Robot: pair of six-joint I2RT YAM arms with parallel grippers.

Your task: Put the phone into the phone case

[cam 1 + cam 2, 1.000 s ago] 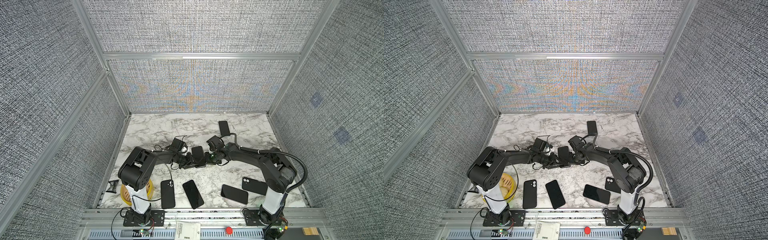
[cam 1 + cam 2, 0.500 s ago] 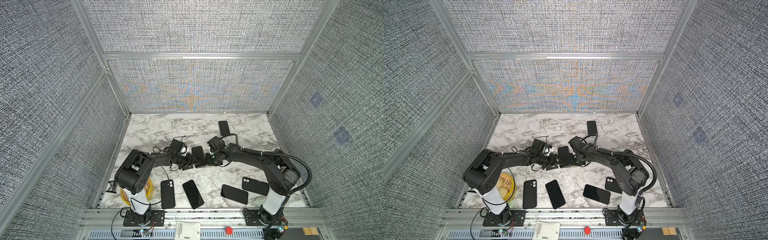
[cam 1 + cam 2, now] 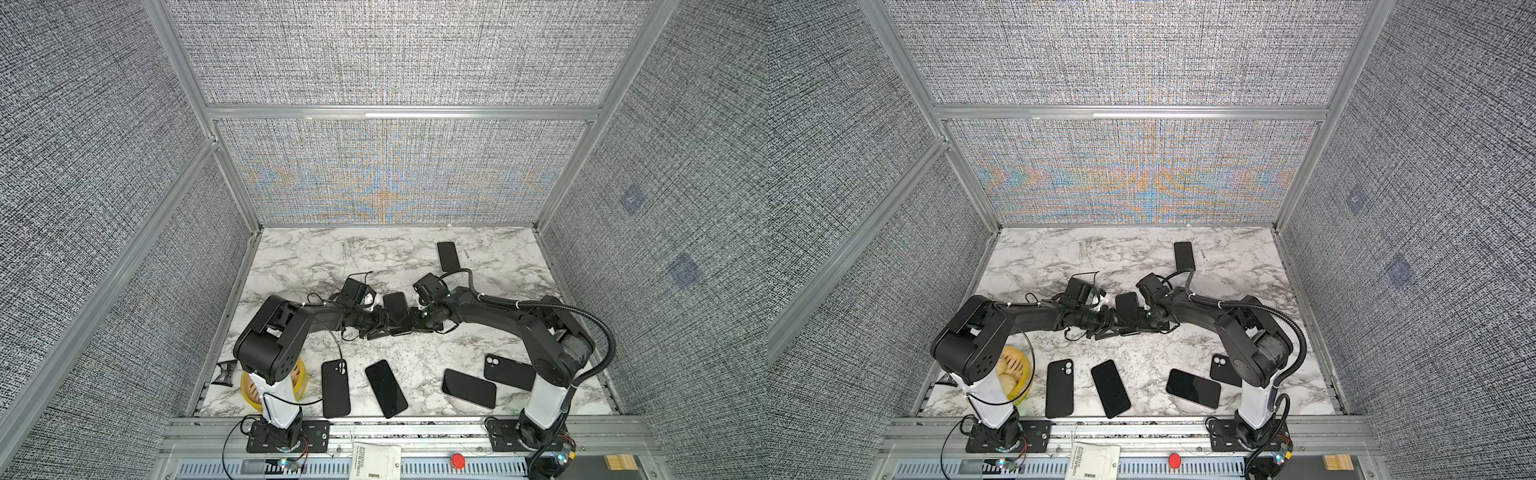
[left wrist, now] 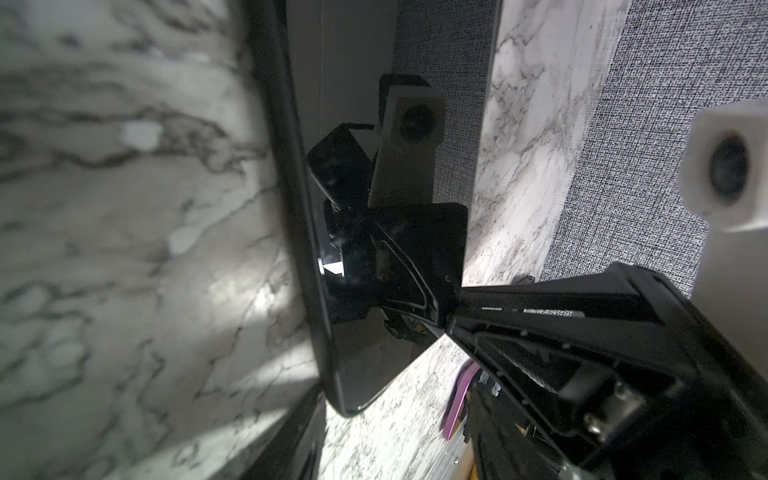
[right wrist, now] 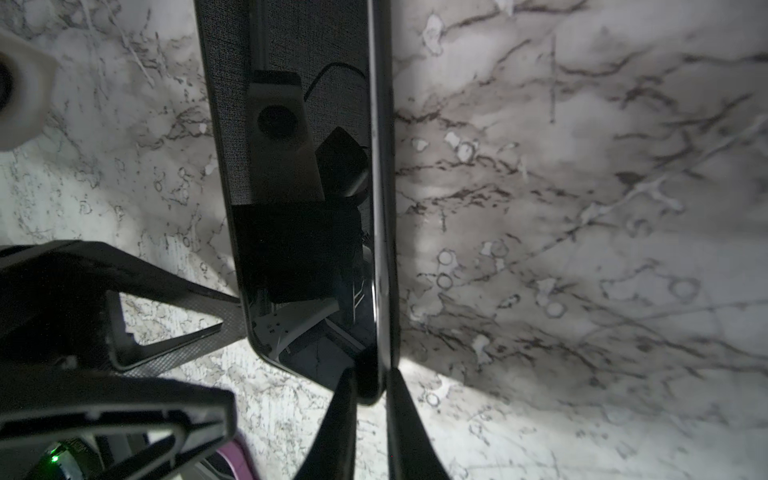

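Note:
A black phone (image 3: 395,307) (image 3: 1127,305) is held nearly flat, screen up, mid-table, where both grippers meet. My right gripper (image 5: 371,376) (image 3: 413,324) is shut on the phone (image 5: 299,187), pinching its near corner across its thickness. My left gripper (image 5: 235,357) (image 3: 380,326) is open beside the screen side, with one fingertip (image 5: 232,305) touching the rim. In the left wrist view the phone (image 4: 386,124) lies nearly flat with a glossy screen, and one of my left fingers (image 4: 297,440) is below its corner. I cannot tell whether a phone case is on it.
Several black phones or cases lie flat near the front edge: (image 3: 336,388), (image 3: 385,388), (image 3: 468,387), (image 3: 509,371). Another lies toward the back (image 3: 449,255). A yellow bowl (image 3: 1017,374) sits by the left arm's base. Fabric walls enclose the marble table (image 3: 332,257).
The left arm's shoulder and elbow are in about the same place. The phone and both grippers stay at the same spot mid-table.

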